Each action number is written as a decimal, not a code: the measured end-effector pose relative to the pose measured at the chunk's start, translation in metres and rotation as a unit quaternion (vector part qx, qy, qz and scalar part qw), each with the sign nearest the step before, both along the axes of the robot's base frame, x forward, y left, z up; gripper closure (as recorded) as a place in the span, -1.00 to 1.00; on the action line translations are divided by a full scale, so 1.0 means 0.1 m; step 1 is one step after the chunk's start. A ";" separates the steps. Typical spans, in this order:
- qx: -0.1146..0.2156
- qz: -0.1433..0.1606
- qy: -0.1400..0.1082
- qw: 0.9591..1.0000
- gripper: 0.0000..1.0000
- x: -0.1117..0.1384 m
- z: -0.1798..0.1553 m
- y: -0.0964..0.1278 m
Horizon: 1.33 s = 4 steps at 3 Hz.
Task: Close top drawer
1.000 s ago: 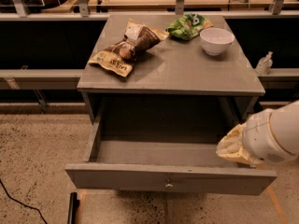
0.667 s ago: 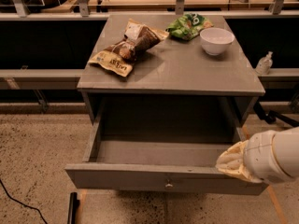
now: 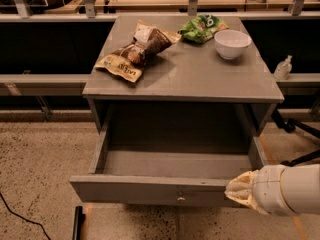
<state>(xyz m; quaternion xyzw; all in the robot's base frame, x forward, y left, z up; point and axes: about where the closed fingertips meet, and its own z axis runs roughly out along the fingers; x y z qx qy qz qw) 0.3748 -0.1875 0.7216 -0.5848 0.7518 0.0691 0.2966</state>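
The top drawer (image 3: 150, 190) of the grey cabinet is pulled far out and looks empty inside. Its wide grey front panel faces me, with a small round metal knob (image 3: 180, 199) at centre. My gripper (image 3: 239, 190) comes in from the lower right on a white arm. It sits at the right end of the drawer's front panel, level with its top edge. The two slimmer drawers are out of view.
On the cabinet top (image 3: 210, 76) lie a brown snack bag (image 3: 135, 51), a green chip bag (image 3: 201, 27) and a white bowl (image 3: 232, 43). A small bottle (image 3: 283, 67) stands on a ledge at the right. A black cable (image 3: 20, 216) lies on the speckled floor.
My gripper and arm have moved down and toward me, from above the drawer's right corner to the front panel's right end. The drawer stays pulled out.
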 end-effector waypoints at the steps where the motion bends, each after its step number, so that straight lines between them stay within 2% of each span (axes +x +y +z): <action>1: -0.006 0.006 -0.015 1.000 1.00 0.08 -0.22 0.02; 2: -0.017 0.019 -0.028 0.999 1.00 0.14 -0.37 0.08; 3: -0.044 0.035 -0.061 0.997 1.00 0.32 -0.49 0.16; 4: -0.066 0.040 -0.098 0.992 1.00 0.56 -0.50 0.18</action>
